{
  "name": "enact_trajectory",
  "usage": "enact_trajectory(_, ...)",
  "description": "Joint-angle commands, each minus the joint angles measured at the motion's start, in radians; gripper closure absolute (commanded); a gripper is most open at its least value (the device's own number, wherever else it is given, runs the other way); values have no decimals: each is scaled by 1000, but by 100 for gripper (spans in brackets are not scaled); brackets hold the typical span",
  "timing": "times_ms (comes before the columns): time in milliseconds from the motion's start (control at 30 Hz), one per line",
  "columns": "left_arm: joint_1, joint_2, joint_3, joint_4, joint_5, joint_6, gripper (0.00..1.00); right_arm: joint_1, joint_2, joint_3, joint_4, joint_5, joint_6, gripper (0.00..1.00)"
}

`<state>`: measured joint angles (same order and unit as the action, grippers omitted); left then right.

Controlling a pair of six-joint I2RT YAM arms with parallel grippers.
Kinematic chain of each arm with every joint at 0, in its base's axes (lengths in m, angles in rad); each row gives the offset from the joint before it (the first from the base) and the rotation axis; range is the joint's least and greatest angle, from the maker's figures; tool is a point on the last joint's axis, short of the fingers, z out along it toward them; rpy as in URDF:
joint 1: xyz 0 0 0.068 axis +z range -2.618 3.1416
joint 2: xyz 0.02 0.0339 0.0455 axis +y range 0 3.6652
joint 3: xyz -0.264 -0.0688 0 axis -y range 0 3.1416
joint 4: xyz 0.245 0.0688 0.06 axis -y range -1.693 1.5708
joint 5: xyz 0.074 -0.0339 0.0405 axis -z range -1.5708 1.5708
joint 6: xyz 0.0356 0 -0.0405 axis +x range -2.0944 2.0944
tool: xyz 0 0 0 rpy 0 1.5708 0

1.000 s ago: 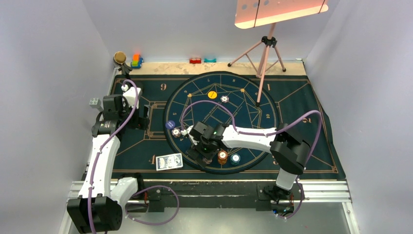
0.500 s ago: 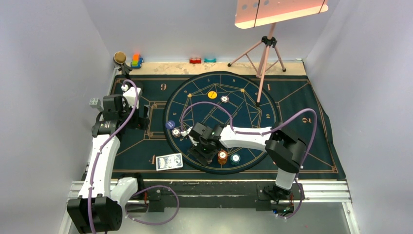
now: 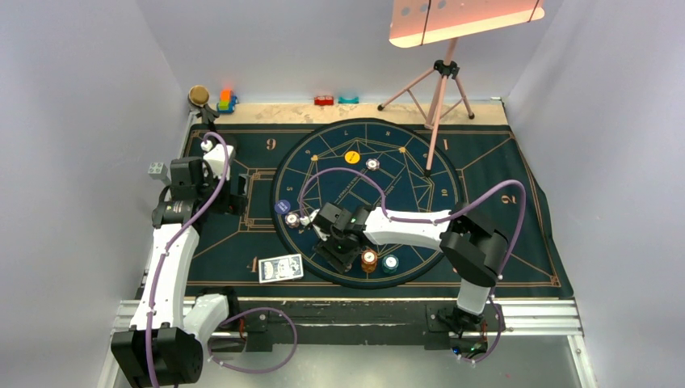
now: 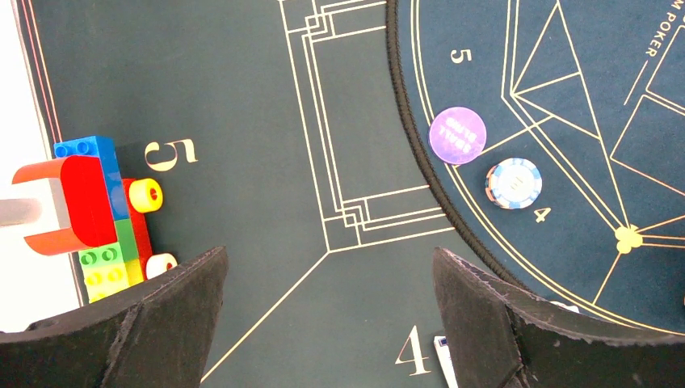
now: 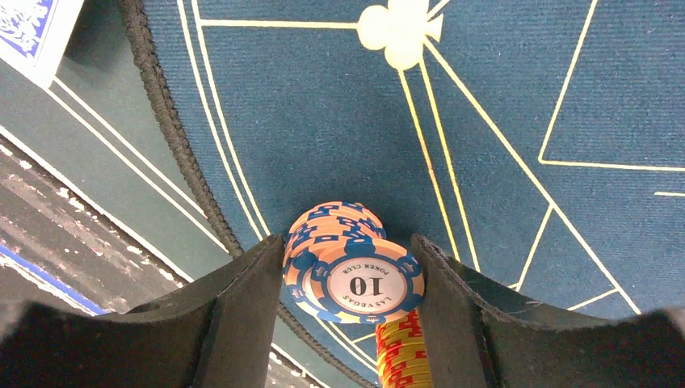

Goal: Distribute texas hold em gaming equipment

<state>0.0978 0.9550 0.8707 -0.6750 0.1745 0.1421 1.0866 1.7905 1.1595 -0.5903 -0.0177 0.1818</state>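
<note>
Right gripper (image 5: pixel 349 257): low centre of its wrist view, with both fingers pressed against the sides of the stack of chips marked 10. It looks to be grasping the stack.
Stack: stands at the lower centre of the overhead view, just inside the corded rim of the round felt (image 5: pixel 339 121). Its top chips sit skewed off the ones beneath.
Neighbours: an orange chip stack stands just right of the stack, with a teal chip beyond it. The card deck (image 3: pixel 281 267) is well apart to the lower left.
Doing it well: probably squeeze evenly and lift straight up and level, so the skewed chips do not slide out or knock the orange stack.
Left gripper (image 4: pixel 329 267): fingers spread wide, holding nothing, above the mat beside the toy blocks (image 4: pixel 97 202) at the left of its wrist view.
</note>
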Motion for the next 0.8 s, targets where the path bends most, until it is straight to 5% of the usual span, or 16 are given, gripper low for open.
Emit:
enact_trajectory(0, 7, -14, -2, 16, -1, 8, 0, 5, -51, 47, -21, 7, -13, 40)
enact_trajectory(600, 7, -22, -3, 16, -1, 7, 0, 3, -22, 55, -48, -14, -9, 67)
enact_trajectory(767, 7, -26, -4, 16, 5, 8, 0, -3, -52, 66, -28, -6, 18, 91)
